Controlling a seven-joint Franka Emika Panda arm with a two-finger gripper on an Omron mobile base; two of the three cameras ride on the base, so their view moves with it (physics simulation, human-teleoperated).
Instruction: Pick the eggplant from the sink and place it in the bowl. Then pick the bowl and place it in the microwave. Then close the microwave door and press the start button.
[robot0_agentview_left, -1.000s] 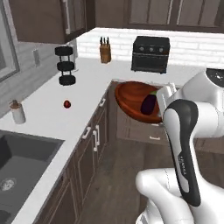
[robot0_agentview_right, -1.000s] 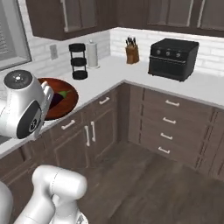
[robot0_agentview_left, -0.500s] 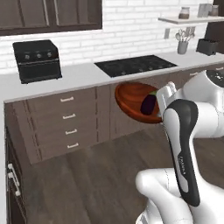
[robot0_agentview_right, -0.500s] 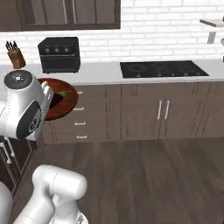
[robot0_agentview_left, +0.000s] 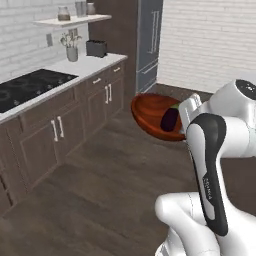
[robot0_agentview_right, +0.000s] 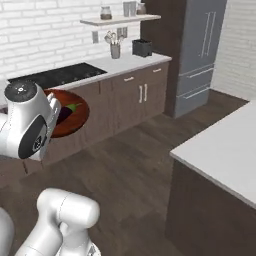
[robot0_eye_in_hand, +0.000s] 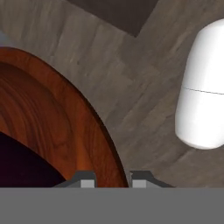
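Note:
The reddish-brown wooden bowl (robot0_agentview_left: 150, 116) hangs in the air in front of the arm, above the wood floor, with the dark purple eggplant (robot0_agentview_left: 170, 119) lying inside it. From the right base view, the bowl (robot0_agentview_right: 74, 122) and eggplant (robot0_agentview_right: 67, 112) peek out beside the arm's white wrist. In the hand view my gripper (robot0_eye_in_hand: 113, 180) is shut on the rim of the bowl (robot0_eye_in_hand: 65, 113), one fingertip on each side of it, and the eggplant (robot0_eye_in_hand: 19, 168) shows as a dark mass at the lower left. The sink, the microwave and its door are out of view.
A black cooktop (robot0_agentview_left: 25, 87) sits in the light counter over dark cabinets (robot0_agentview_left: 60, 130) on the left. A tall grey fridge (robot0_agentview_right: 202, 47) stands at the far end. An island counter (robot0_agentview_right: 225, 150) juts in at the right. Open wood floor (robot0_agentview_left: 100, 190) lies between.
The whole picture has swung: the base has turned from the corner counter and countertop oven past the cooktop towards the fridge. The bowl with the eggplant stays held in the same place before the arm.

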